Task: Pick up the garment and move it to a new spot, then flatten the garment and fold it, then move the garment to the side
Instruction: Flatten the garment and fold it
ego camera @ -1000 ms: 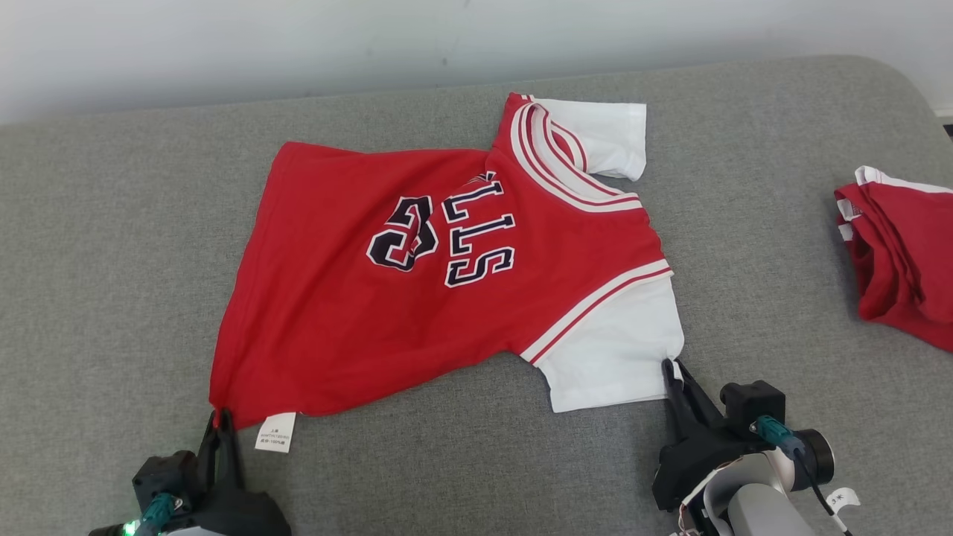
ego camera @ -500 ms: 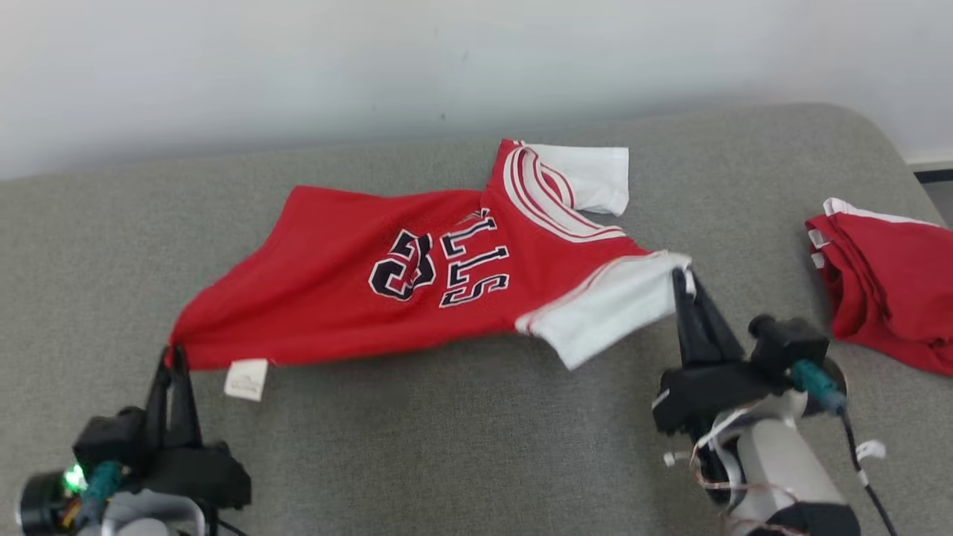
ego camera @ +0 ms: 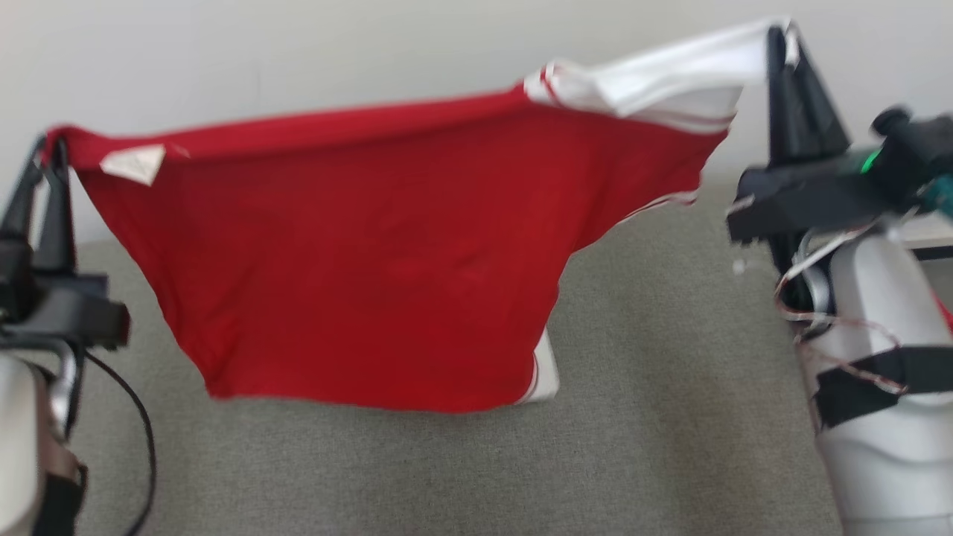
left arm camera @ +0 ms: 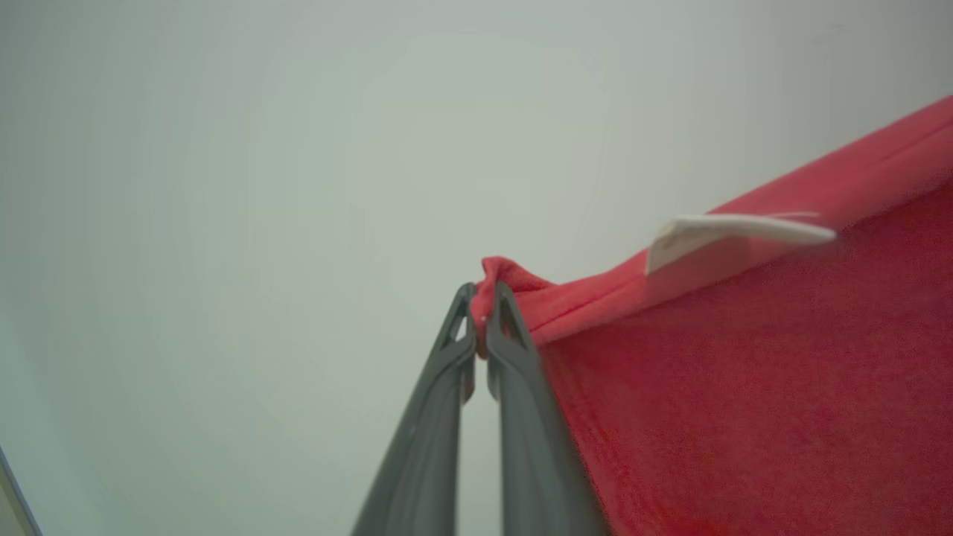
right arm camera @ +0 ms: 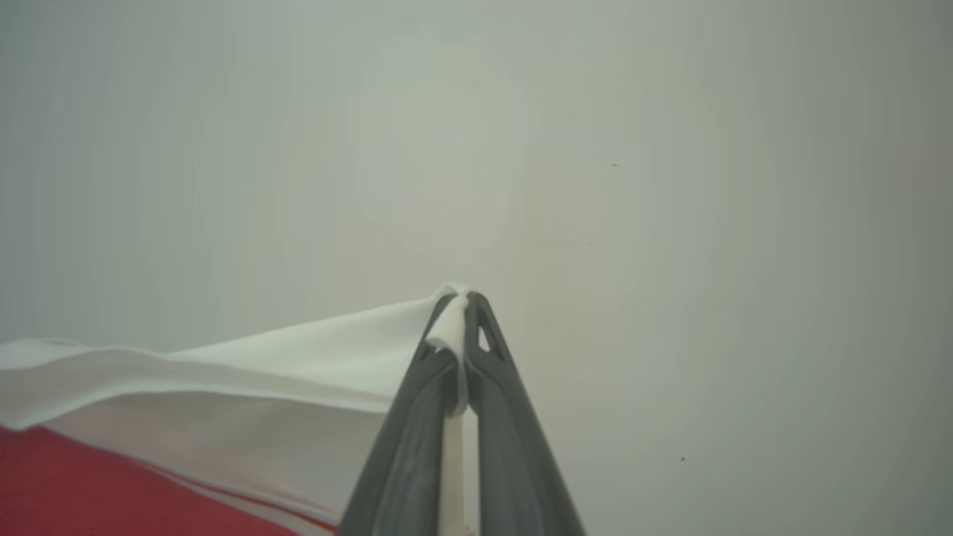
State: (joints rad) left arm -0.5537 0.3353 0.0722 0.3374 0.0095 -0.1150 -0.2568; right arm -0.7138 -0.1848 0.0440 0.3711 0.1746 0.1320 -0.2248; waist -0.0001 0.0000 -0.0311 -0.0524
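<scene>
Hanging in the air between the two arms, the garment (ego camera: 372, 260) is a red shirt with white sleeves, stretched wide in front of the pale wall (ego camera: 298, 52) and above the grey padded surface (ego camera: 670, 417). The left gripper (ego camera: 46, 149) pinches the red hem corner at the left of the head view. In the left wrist view its jaws are closed tight on a small bunch of red cloth (left arm camera: 480, 298), with a white care label (left arm camera: 737, 231) sticking out of the hem just beside the grip. The right gripper (ego camera: 782, 41) is raised higher, at the upper right. Its jaws are clamped on the edge of a white sleeve (right arm camera: 260, 365), and a strip of white fabric shows between the fingers (right arm camera: 417, 417). The top edge of the shirt slopes up from left to right. Its body sags in a deep curve, and the other white sleeve (ego camera: 545, 376) dangles at the lowest point, close to the surface. The head view is blurred, so whether it touches cannot be told.
</scene>
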